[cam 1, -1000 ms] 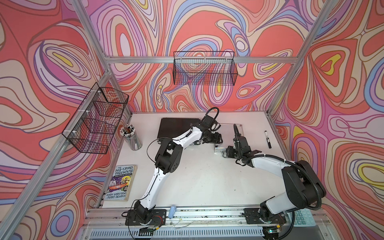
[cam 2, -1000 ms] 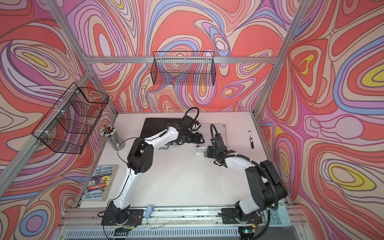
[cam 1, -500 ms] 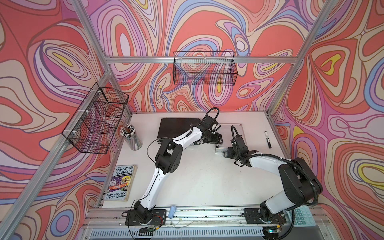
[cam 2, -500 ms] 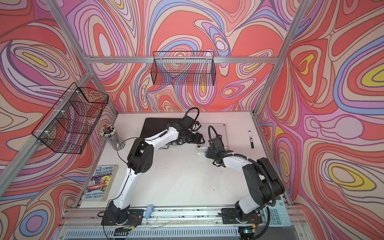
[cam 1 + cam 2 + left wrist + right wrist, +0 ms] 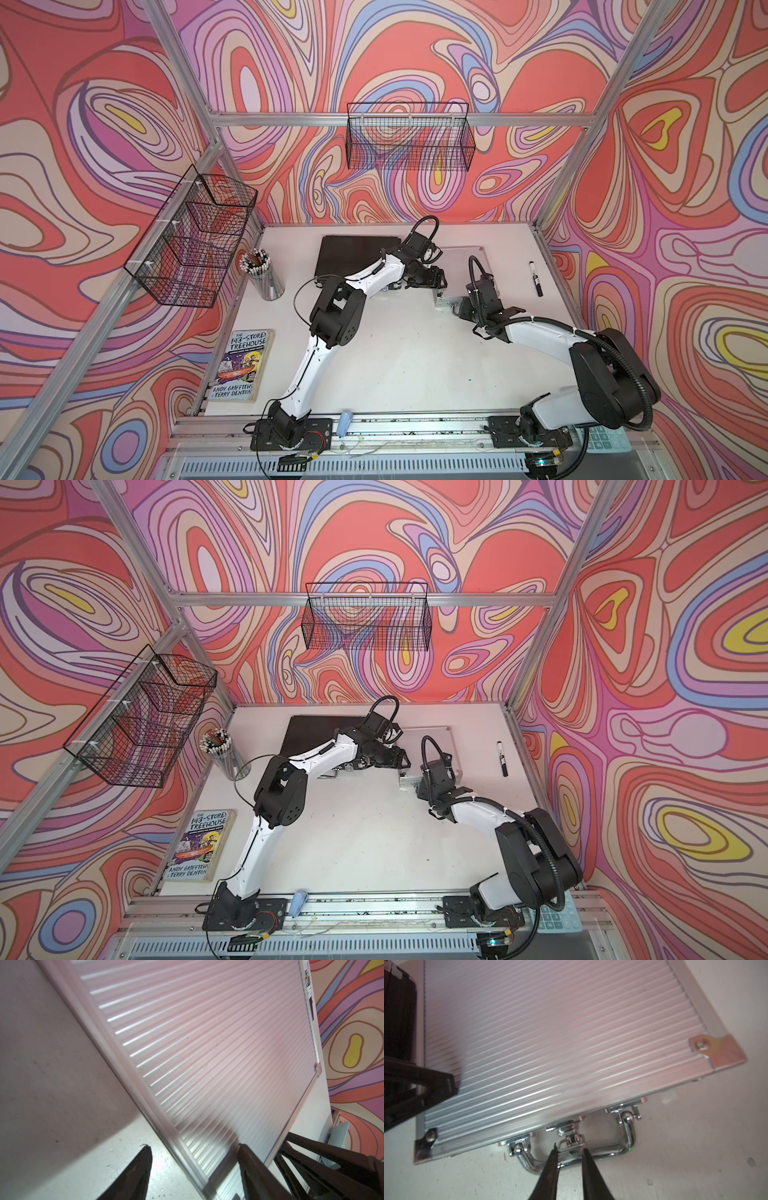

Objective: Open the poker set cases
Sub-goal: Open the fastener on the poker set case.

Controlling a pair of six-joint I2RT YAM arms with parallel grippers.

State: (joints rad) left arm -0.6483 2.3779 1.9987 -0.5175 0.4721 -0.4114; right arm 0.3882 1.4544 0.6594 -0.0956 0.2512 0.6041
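While the left pincer [image 5: 193,1146] stays as wide as it was a second ago, the right pincer [image 5: 569,1147] has drawn its jaws in from a fairly wide gap to a narrow one, its wrist shifting only slightly along the front of the silver case [image 5: 459,259]. Seen from the right wrist, its two thin fingers now stand on either side of the small latch [image 5: 571,1139] at the middle of the case's front edge, with the chrome handle [image 5: 629,1138] lying just in front. A slit is left between them, and whether they already pinch the latch I cannot tell. The left pincer is open, one finger over the ribbed lid and the other over the table [image 5: 415,365], astride the case's side edge.

My reading is that the catch is about to be flipped while the left arm steadies the box, so the opening has barely begun. The silver lid lies flat and shut right of centre in both top views. The black case [image 5: 353,253], left of it in the upper middle, looks shut too.

Readable writing is only on the book [image 5: 243,365] at lower left: "143-Storey Treehouse", "Andy Griffiths", "Terry Denton". Print on the marker [image 5: 535,278] is too blurred to read
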